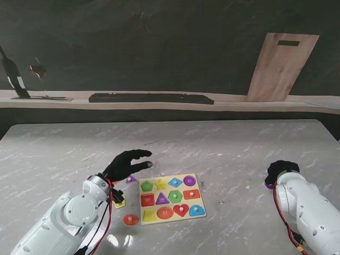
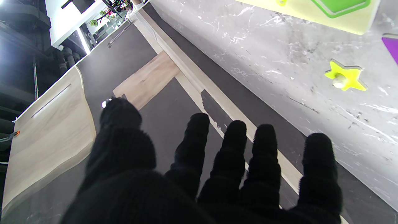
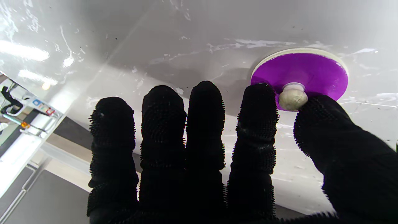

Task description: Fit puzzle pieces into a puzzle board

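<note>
Puzzle board (image 1: 187,211) lies flat on the marble worktop (image 1: 212,149), near me and a little left of centre, its recesses filled with coloured shapes. The left robot hand (image 1: 126,163) hovers just beside the board's far left corner, fingers spread apart and holding nothing. Loose pieces lie beside the board on its left: a purple piece (image 1: 130,179) next to the hand, an orange round piece (image 1: 130,219) nearer to me, and a yellow piece (image 1: 120,203) partly hidden by the left wrist.

The right robot hand (image 1: 280,171) sits well apart from the board, out toward the right edge of the worktop. From the stand it is only a dark shape with a sliver of purple at its edge. The right wrist view shows more: a purple round piece (image 3: 311,73) lying on the worktop, with the thumb and index finger (image 3: 258,105) against its pale knob (image 3: 292,98), the other fingers straight and close together. Whether the knob is actually pinched I cannot tell.

The left wrist view alone shows a yellow star piece (image 2: 345,79) on the bare worktop beyond the open fingers (image 2: 264,149), and the board's edge with a green shape.
</note>
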